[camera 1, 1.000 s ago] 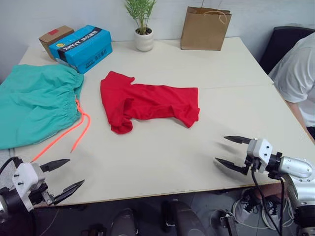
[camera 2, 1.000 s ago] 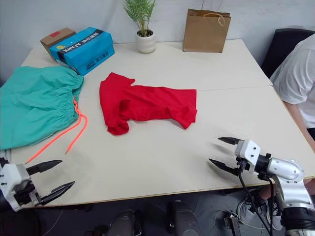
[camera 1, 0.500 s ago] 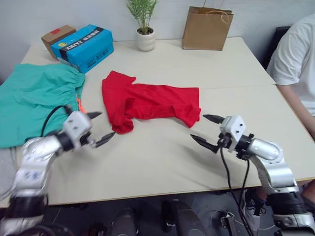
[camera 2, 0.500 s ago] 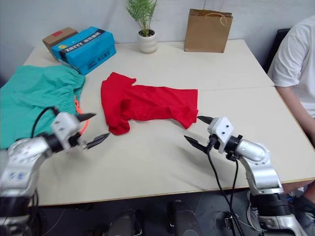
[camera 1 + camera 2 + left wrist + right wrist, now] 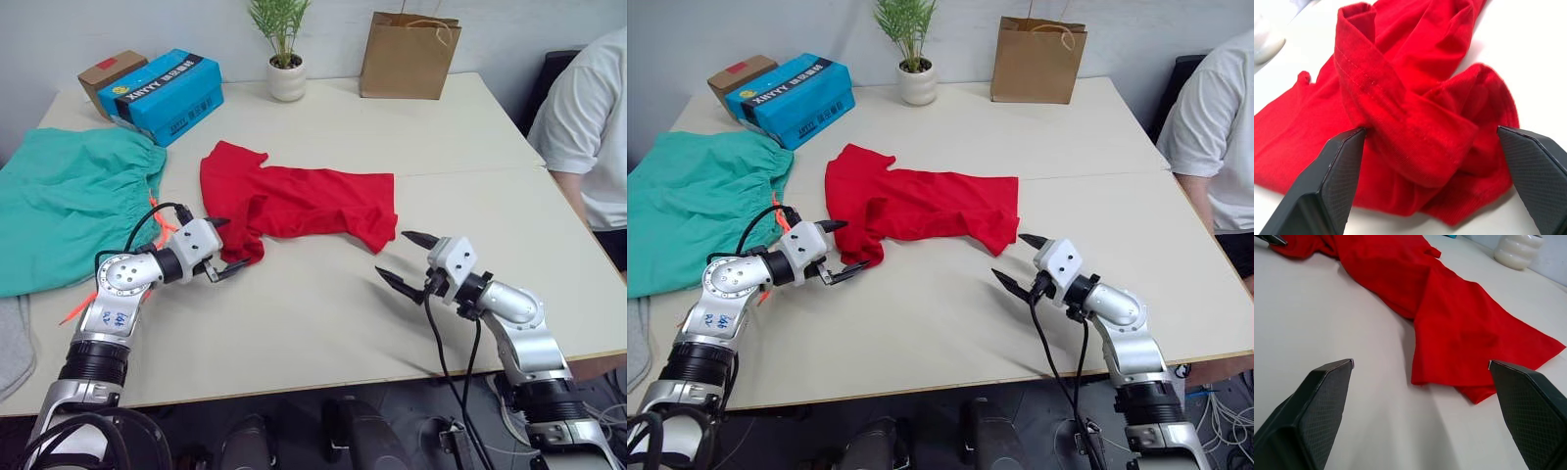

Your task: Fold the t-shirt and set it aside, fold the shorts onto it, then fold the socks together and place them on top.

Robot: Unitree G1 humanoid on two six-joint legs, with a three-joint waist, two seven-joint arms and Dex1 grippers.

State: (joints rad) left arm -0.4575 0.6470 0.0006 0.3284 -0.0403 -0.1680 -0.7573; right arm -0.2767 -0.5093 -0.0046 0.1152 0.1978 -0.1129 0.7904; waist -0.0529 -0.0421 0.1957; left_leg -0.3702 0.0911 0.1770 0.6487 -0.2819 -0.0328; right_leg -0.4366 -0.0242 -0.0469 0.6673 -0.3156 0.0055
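1. Across the room's middle, the pale bench is carrying everything, with a seam running over its right half.
2. Over the left edge, the shorts are spreading out in teal folds, the gathered waistband facing the centre and the orange drawstring trailing toward the near edge.
3. At the centre, the t-shirt is lying crumpled and stretched sideways, one bunched end near the shorts and the hem end pointing toward the right edge.
4. At the right edge, a person in a white shirt is sitting.
5. Along the far edge, a brown paper bag is standing upright, and a white pot with a green plant is standing just left of it.
6. At the far-left corner, a blue box is resting against a small cardboard box.
7. By the t-shirt's bunched near-left end, the left gripper is hovering with its jaws released, one finger touching the red folds and nothing clamped.
8. Nearer the right edge, the right gripper is holding its jaws released, spread wide just short of the hem end, above bare bench.
9. At the near-left edge, a scrap of grey fabric is lying; I cannot tell whether it is the socks.
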